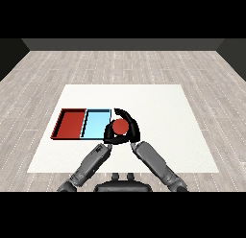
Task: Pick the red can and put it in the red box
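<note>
The red can (119, 127) is enclosed by the curled fingers of the right hand (130, 131), just right of the light blue tray (94, 123), apparently for carrying leftward to the red tray (70, 124). The left hand's (109, 134) fingers cannot be told.

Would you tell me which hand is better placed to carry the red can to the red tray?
Right. The right hand is curled round the red can beside the light blue tray; the red tray lies beyond.

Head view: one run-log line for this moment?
red can | held by right hand | left hand alongside, grip unclear | at light blue tray's right edge | red tray holds nothing
</note>
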Available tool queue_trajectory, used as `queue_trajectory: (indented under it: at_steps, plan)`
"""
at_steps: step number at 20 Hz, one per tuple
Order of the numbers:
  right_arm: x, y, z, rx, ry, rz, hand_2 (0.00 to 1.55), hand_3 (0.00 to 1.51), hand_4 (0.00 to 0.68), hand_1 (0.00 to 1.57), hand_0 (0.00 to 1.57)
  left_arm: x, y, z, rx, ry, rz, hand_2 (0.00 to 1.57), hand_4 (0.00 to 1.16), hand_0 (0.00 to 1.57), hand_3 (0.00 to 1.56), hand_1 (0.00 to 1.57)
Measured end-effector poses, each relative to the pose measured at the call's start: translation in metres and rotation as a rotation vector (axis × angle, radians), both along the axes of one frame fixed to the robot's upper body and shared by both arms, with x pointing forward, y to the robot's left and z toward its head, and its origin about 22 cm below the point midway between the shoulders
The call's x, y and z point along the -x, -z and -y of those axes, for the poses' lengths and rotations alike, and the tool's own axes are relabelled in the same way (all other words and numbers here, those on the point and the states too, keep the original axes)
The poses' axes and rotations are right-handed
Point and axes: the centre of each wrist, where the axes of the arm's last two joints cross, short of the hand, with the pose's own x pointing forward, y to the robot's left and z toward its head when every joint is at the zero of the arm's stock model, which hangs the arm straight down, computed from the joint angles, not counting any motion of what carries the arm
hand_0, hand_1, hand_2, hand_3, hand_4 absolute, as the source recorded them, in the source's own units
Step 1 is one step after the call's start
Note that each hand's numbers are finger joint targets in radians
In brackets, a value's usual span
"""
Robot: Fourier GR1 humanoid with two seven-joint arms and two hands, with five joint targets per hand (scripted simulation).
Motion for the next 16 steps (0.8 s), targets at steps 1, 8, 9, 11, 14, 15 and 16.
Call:
queue_trajectory:
  at_steps: [1,8,9,11,14,15,16]
  plan:
    - [0.001,0.001,-0.002,0.006,-0.002,-0.004,0.00,0.00,0.000,0.00,0.00,0.000,0.003,0.000,-0.004,-0.005,0.005,1.57,1.14,1.57,1.50,1.57]
    - [-0.002,0.002,0.012,0.002,0.020,-0.030,0.00,0.00,0.000,0.00,0.00,-0.008,-0.004,0.000,-0.013,-0.027,0.020,1.57,1.13,1.57,1.48,1.57]
    - [-0.004,0.001,0.015,-0.002,0.024,-0.029,0.00,0.00,0.000,0.00,0.00,-0.006,-0.002,0.002,-0.017,-0.030,0.022,1.57,1.13,1.57,1.48,1.57]
    - [-0.007,-0.001,0.016,0.001,0.023,-0.035,0.00,0.00,0.000,0.00,0.00,-0.005,-0.003,0.002,-0.023,-0.032,0.026,1.57,1.13,1.57,1.48,1.57]
    - [-0.013,-0.005,0.029,-0.014,0.023,-0.037,0.00,0.00,0.000,0.00,0.00,-0.005,-0.003,-0.002,-0.020,-0.042,0.027,1.57,1.13,1.57,1.47,1.57]
    - [-0.011,-0.004,0.031,-0.026,0.022,-0.042,0.00,0.00,0.000,0.00,0.00,-0.006,-0.003,-0.006,-0.021,-0.046,0.024,1.57,1.13,1.57,1.46,1.57]
    - [-0.008,-0.003,0.035,-0.038,0.022,-0.044,0.00,0.00,0.000,0.00,0.00,-0.006,-0.006,-0.008,-0.027,-0.049,0.024,1.57,1.13,1.57,1.45,1.57]
